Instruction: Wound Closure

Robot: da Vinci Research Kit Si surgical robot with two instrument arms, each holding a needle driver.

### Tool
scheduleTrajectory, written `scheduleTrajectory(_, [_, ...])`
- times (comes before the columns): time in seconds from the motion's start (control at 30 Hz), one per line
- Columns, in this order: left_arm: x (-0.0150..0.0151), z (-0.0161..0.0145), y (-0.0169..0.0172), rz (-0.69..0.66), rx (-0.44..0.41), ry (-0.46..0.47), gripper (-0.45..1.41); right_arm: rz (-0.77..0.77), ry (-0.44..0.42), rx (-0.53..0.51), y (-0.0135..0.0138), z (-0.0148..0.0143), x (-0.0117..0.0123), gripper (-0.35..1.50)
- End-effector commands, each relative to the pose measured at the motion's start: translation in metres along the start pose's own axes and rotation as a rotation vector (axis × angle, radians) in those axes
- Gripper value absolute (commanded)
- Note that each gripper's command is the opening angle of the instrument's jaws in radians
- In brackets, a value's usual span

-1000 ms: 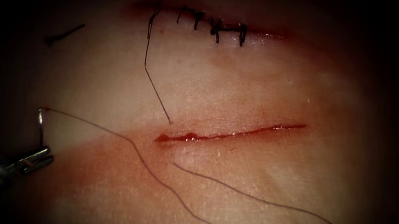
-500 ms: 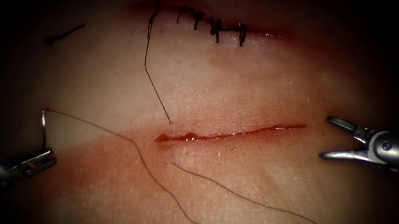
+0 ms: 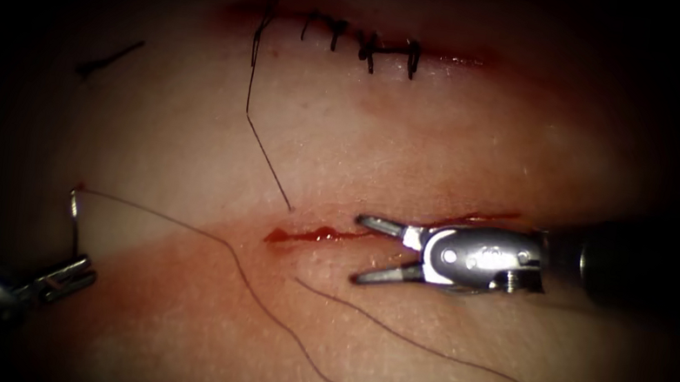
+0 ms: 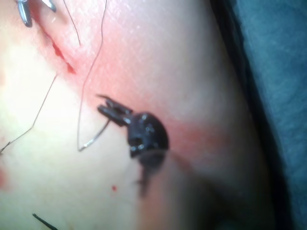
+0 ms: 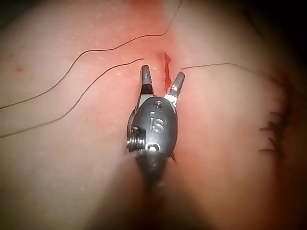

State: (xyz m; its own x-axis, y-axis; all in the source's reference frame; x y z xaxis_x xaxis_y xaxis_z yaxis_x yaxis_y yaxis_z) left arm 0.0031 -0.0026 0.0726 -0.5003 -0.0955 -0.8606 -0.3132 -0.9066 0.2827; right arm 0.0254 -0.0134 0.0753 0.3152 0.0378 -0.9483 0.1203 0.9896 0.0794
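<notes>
Hidden and cut-off parts

Right tool (image 3: 360, 250) covers the middle of the cut (image 3: 308, 234), and its shaft fades into the dark at the picture's right. Left tool (image 3: 70, 274): body dim, its jaws' grip point on the needle (image 3: 73, 217) too small to place exactly. Thread (image 3: 391, 334) runs off the bottom edge, and another strand (image 3: 257, 57) off the top edge. Short dark bit (image 3: 110, 58) upper left too dim to identify.

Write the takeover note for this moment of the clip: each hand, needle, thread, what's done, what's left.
Left hand: shut on the needle near one end, clear of the tissue, far left of the open cut.
Right hand: open, holds nothing, jaws either side of the cut.
Thread lies slack across the tissue below the cut.
Done: the upper cut carries stitches.
Left: no stitch visible in the open cut.
</notes>
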Motion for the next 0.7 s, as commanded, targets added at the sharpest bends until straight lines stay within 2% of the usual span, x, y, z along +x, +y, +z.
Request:
scheduleTrajectory(0.03, [-0.0003,0.0006,0.0007,-0.002,-0.001,0.001,-0.45,-0.004,0.002,0.014,-0.0010,0.0015,-0.0004,1.19])
scheduleTrajectory(0.5, [-0.0002,0.0006,0.0008,-0.002,-0.001,0.001,-0.45,-0.026,-0.028,0.063,-0.0022,0.0026,-0.0018,1.11])
scheduleTrajectory(0.7, [-0.0002,0.0006,0.0007,-0.003,-0.002,0.001,-0.45,-0.050,-0.044,0.101,-0.0037,0.0057,-0.0029,1.08])
